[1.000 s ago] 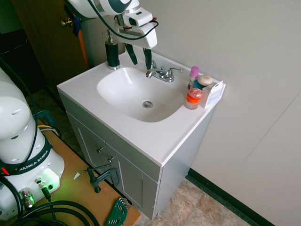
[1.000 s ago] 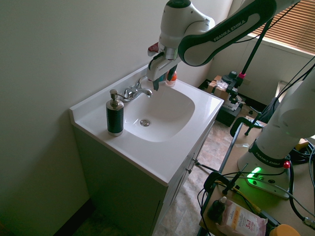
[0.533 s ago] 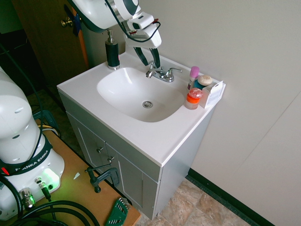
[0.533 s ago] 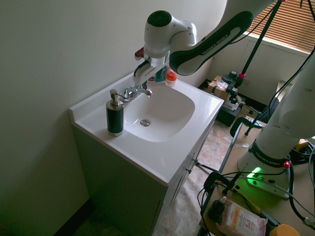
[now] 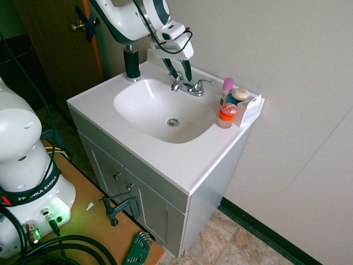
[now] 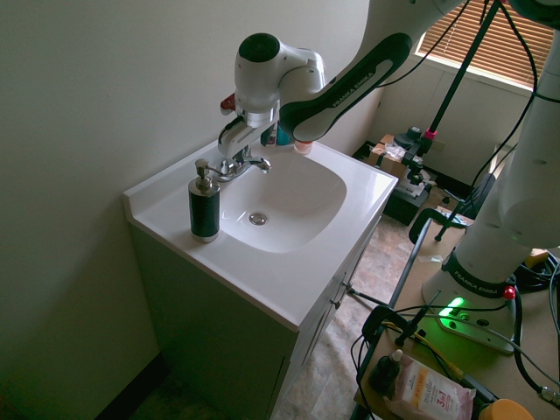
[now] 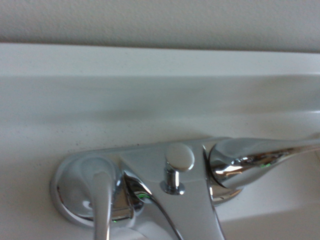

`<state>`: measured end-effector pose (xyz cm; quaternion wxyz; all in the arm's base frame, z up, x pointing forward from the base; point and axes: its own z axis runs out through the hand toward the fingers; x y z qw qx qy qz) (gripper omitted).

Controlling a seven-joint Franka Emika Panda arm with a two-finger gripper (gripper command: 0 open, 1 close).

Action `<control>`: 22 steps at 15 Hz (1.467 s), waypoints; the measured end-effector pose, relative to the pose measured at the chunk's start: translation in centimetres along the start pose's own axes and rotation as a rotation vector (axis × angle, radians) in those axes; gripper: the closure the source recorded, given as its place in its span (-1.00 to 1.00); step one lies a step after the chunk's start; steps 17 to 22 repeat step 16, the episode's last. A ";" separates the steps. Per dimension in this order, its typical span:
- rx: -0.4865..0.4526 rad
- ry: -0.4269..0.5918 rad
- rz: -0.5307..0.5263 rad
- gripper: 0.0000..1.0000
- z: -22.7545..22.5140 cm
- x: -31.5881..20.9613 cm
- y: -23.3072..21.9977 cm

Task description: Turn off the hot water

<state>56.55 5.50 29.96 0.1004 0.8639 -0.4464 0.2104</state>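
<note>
Basically, dark gripper (image 5: 179, 76) fingers spread apart over the faucet, smooth curved chrome left lever (image 7: 102, 200) near 12 o'clock on the glossy white oval basin (image 5: 149, 113), viewed from the cabinet front (image 5: 146, 193).

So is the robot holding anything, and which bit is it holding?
No, nothing is held. The gripper has its fingers apart above the faucet, with nothing between them that I can see.
</note>
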 end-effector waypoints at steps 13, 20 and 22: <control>0.027 -0.139 -0.036 -1.00 -1.5 -1.1 1.7; 0.059 -0.272 -0.085 -1.00 -3.4 -2.6 7.0; 0.059 -0.272 -0.085 -1.00 -3.4 -2.6 7.0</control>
